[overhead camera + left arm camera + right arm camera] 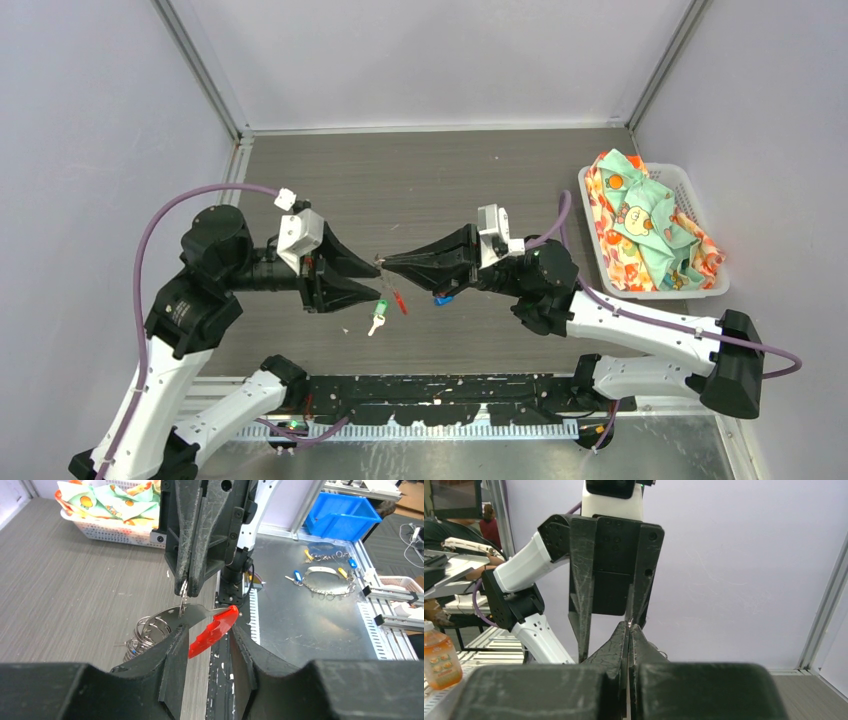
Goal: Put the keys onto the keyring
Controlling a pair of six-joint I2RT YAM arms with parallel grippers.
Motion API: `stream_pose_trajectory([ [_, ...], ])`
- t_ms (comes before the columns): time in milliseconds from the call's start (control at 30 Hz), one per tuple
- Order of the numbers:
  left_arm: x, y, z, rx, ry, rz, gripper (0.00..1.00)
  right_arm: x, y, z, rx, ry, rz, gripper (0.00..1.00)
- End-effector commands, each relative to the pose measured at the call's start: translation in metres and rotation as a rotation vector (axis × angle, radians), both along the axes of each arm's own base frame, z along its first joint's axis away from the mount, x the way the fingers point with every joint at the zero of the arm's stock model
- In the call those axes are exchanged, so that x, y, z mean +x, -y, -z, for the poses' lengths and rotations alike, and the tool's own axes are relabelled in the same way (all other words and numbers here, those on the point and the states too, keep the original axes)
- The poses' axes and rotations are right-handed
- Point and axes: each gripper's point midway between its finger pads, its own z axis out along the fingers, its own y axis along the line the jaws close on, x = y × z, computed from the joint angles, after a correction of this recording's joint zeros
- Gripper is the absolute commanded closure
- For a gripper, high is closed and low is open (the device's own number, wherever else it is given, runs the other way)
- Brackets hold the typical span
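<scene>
The right pincer (388, 262) was shut on a thin metal ring of the keyring (145, 636), holding it above the counter (450, 180), with the coiled silver links and red tag (212, 630) trailing below its tips. Facing it tip to tip, the left pincer (376, 276) had its jaws apart and nothing clearly gripped. The red tag showed in the gap, but whether it touched a finger could not be told. The green-headed key (379, 310) lay on the counter just on the near side of the left pincer, blade pointing toward the arm bases, so the left arm was the nearer one. The blue-headed key (440, 297) lay beneath the right pincer.
</scene>
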Motion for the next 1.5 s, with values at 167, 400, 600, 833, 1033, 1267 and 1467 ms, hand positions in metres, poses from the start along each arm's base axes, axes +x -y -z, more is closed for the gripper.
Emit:
stream_pose_trajectory([
  [167, 0.004, -0.003, -0.001, 0.015, -0.071, -0.068, 0.51, -0.003, 0.011, -0.028, 0.053, 0.086, 0.049, 0.99],
  [400, 0.003, -0.002, -0.003, 0.003, -0.030, -0.047, 0.68, -0.009, 0.014, -0.032, 0.121, 0.054, -0.001, 0.99],
  [600, 0.005, 0.000, -0.010, -0.011, -0.024, -0.045, 0.70, -0.013, 0.020, -0.034, 0.191, 0.031, -0.031, 0.99],
  [833, 0.006, 0.011, -0.018, -0.072, -0.097, 0.008, 0.70, -0.013, 0.011, -0.031, 0.225, 0.009, -0.078, 0.99],
  [1033, 0.005, 0.010, -0.019, -0.076, -0.081, 0.008, 0.70, -0.013, 0.010, -0.031, 0.232, 0.006, -0.084, 0.99],
  [1267, 0.008, 0.001, -0.016, -0.060, -0.094, -0.086, 0.60, -0.014, 0.016, -0.033, 0.247, 0.014, -0.076, 0.99],
  [1467, 0.002, 0.001, -0.030, -0.110, -0.140, -0.080, 0.47, -0.017, 0.021, -0.035, 0.271, 0.015, -0.085, 0.99],
])
